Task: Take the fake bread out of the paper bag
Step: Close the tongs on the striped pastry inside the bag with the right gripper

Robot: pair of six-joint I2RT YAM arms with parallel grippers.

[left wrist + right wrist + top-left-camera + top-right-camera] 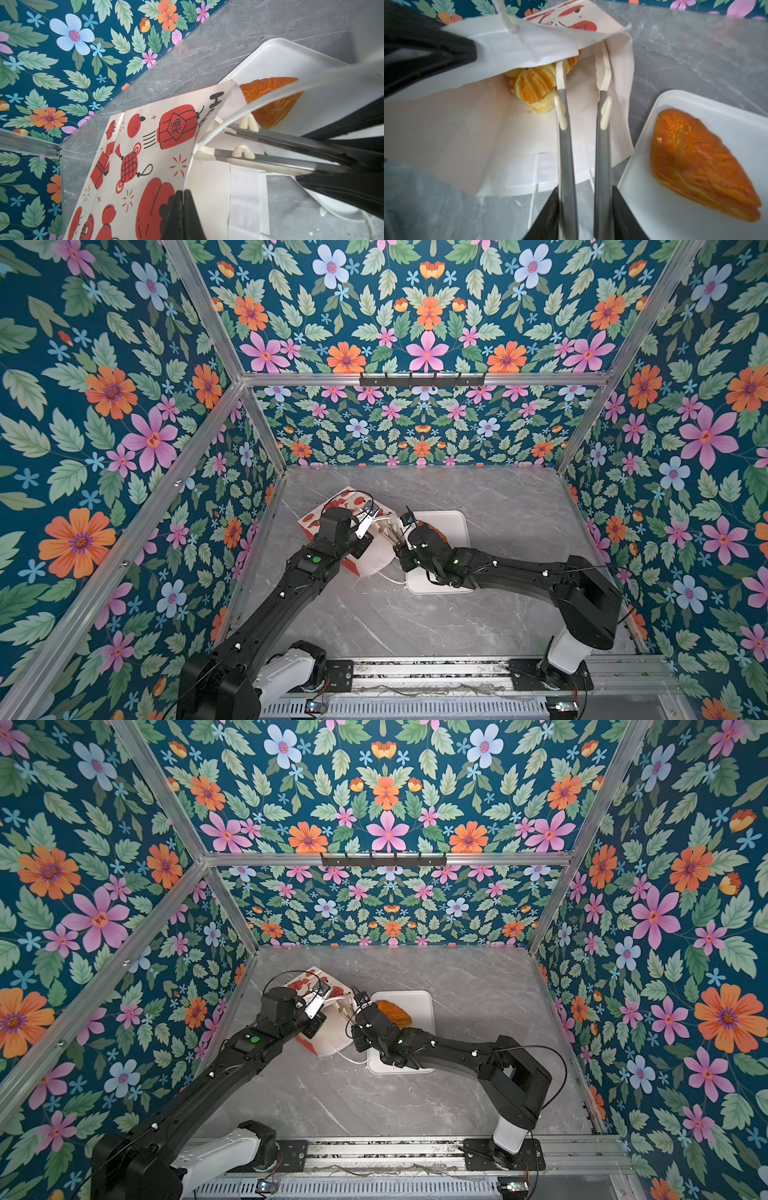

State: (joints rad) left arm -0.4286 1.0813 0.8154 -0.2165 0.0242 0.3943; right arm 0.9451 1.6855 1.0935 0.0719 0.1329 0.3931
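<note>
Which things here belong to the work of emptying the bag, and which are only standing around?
Belong to the job: paper bag, fake bread inside it, brown bun, white tray, tongs.
Not part of it: black hook rail, floral walls.

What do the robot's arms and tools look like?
The left arm and right arm are matte black jointed segments on white base sections, each with a small green light and thin black cables. The left tool and right tool are black, tapering wedges.

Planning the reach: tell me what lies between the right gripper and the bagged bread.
Only the tongs the right gripper holds, stretched into the bag; right wrist view.
</note>
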